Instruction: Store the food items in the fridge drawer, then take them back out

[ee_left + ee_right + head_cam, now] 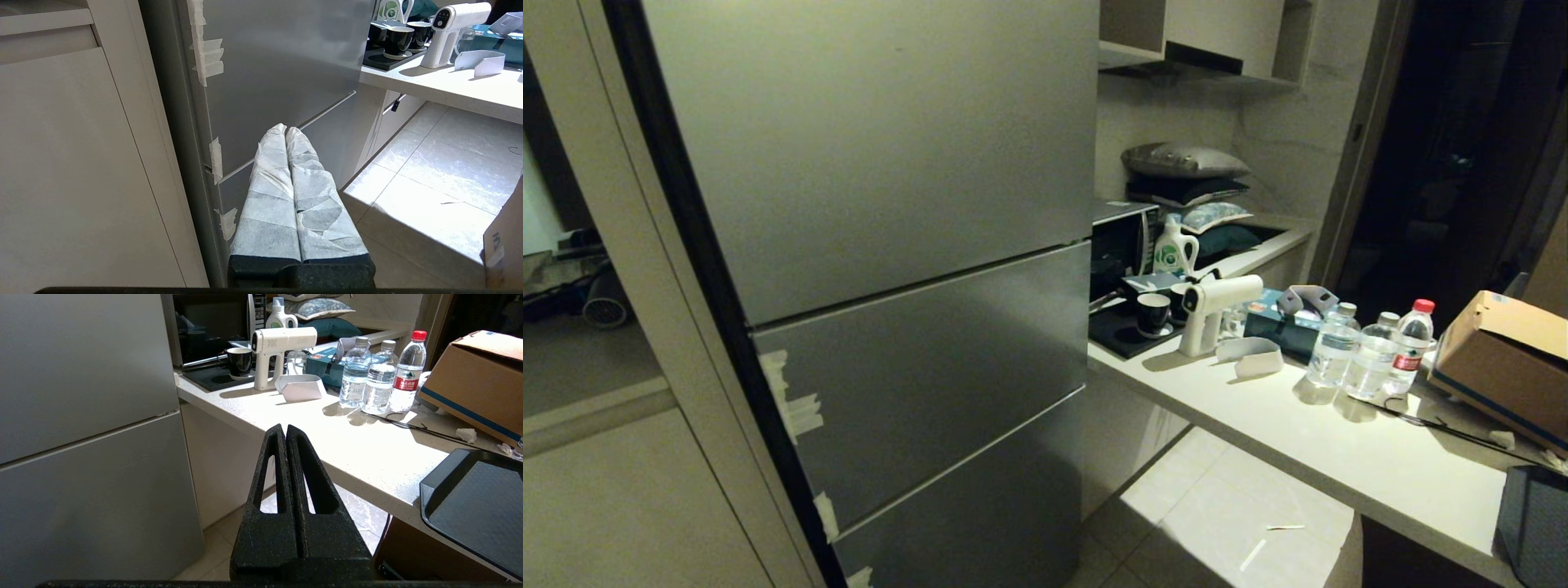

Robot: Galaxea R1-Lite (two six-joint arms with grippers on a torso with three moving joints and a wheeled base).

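Observation:
The grey fridge (890,204) stands with all its fronts shut, white tape scraps (792,400) along its left edge. The fridge drawer is hidden behind those fronts, and the food items are out of view. Neither arm shows in the head view. In the left wrist view my left gripper (285,130), its fingers wrapped in white tape, is shut and empty, held level before the fridge's lower fronts (278,77). My right gripper (284,430), black, is shut on nothing and points at the counter edge (347,457) beside the fridge.
On the pale counter (1258,416) right of the fridge stand three water bottles (1372,351), a white spray gun (1213,310), black cups (1153,314), a cardboard box (1503,359) and a dark tray (478,498). A cabinet (621,490) flanks the fridge's left. Tiled floor (1225,514) lies below.

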